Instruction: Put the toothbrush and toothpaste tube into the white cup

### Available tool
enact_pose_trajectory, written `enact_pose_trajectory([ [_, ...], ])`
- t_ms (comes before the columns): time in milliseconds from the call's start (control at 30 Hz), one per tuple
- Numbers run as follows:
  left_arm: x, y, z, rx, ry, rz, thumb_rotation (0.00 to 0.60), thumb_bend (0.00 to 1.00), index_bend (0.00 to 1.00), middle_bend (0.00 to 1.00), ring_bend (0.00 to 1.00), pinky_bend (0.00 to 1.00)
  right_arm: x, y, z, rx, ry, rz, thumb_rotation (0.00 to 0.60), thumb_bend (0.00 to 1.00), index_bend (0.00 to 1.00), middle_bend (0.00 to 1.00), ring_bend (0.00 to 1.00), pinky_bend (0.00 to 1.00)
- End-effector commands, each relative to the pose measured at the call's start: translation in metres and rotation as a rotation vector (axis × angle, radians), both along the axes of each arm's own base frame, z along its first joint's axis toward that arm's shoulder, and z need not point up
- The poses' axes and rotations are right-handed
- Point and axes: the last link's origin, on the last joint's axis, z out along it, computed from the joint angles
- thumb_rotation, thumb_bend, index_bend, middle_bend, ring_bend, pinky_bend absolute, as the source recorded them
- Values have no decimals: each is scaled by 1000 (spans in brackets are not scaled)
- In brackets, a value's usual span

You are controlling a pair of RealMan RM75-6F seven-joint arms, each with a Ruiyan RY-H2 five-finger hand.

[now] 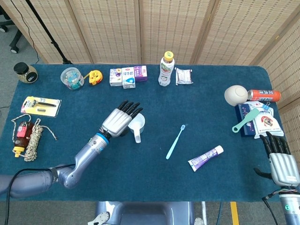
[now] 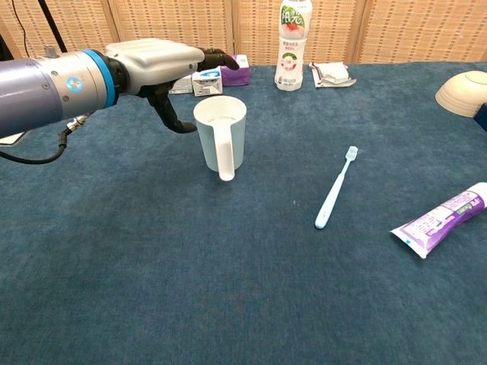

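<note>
The white cup (image 2: 221, 135) stands upright on the blue surface (image 2: 228, 289) with its handle turned toward the camera in the chest view. The left robot hand (image 2: 156, 61) hovers just behind and to the left of the cup, its dark fingers (image 1: 129, 108) stretched out and spread, holding nothing; from the head view the fingertips reach over the cup's far rim, though I cannot tell whether they touch it. The toothbrush (image 1: 176, 141) lies flat on the surface to the right of the cup, well apart from it, bristle end pointing away from the robot. Just to the right of it, nearer the right edge, lies the toothpaste tube (image 1: 206, 158), purple and white, cap end angled up and to the right. The right robot hand (image 1: 281, 159) sits at the near right corner of the surface, fingers extended side by side and empty, close to a stack of packets (image 1: 260, 121). Along the far edge stand a drink bottle (image 1: 166, 69) and several small boxes (image 1: 127, 76), and an upturned bowl (image 1: 235, 94) rests at the right side.
</note>
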Motion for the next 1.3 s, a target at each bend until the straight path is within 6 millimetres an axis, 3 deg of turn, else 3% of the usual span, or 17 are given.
enact_pose_trajectory([
  [33, -5, -8, 24, 6, -18, 8, 600, 267, 0, 0, 0, 0, 1, 0, -1, 3, 3, 5, 600, 0, 0, 0, 0, 0],
  [200, -17, -26, 79, 64, -78, 27, 600, 258, 0, 0, 0, 0, 6, -2, -8, 43, 29, 36, 600, 0, 0, 0, 0, 0],
  [367, -60, -59, 143, 147, -66, 136, 600, 244, 0, 0, 0, 0, 25, -22, -16, 146, 54, 154, 600, 0, 0, 0, 0, 0],
  [600, -121, -104, 196, 250, -70, 330, 600, 244, 0, 0, 0, 0, 65, -57, -37, 303, 39, 336, 600, 0, 0, 0, 0, 0],
  [767, -155, -134, 213, 303, -138, 371, 600, 244, 0, 0, 0, 0, 84, -73, -58, 394, 114, 419, 600, 0, 0, 0, 0, 0],
  [1000, -192, -163, 220, 334, -221, 414, 600, 244, 0, 0, 0, 0, 112, -83, -93, 501, 169, 556, 600, 0, 45, 0, 0, 0],
  [1100, -200, -171, 220, 339, -236, 410, 600, 244, 0, 0, 0, 0, 124, -95, -107, 511, 178, 611, 600, 0, 51, 0, 0, 0],
  [1300, -204, -176, 220, 334, -247, 400, 600, 244, 0, 0, 0, 0, 139, -121, -128, 506, 81, 547, 600, 0, 62, 0, 0, 0],
])
